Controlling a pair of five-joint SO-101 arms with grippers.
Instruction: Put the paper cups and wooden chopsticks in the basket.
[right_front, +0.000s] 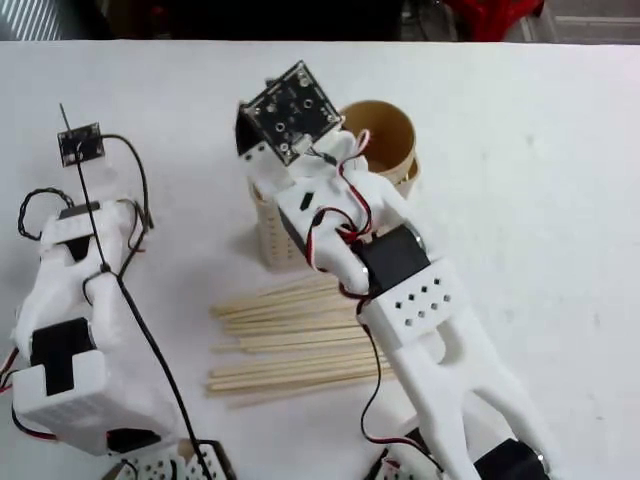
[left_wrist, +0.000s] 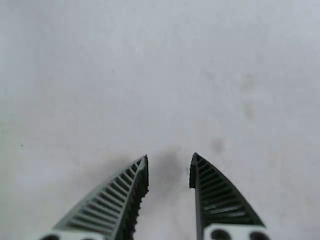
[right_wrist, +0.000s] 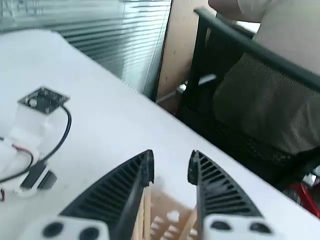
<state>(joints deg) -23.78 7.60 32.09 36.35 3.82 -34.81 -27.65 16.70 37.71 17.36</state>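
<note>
White surface. Right arm reaches over the slatted basket; right jaws slightly spread, empty, directly above it. Wooden chopsticks piled on the surface just near of the basket. Paper cup upright at the basket's far-right end. Left jaws slightly spread, empty, over bare surface at left, well apart from all three.

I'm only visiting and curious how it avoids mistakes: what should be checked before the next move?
1. Right jaws empty: ok, apart, nothing between them.
2. Left jaws empty: ok, apart over bare table.
3. Chopsticks in basket: not ok, only some are in, the rest piled on the table.
4. Paper cup in basket: cannot tell, the right arm hides its base.
5. Right jaws over basket: ok.
</note>
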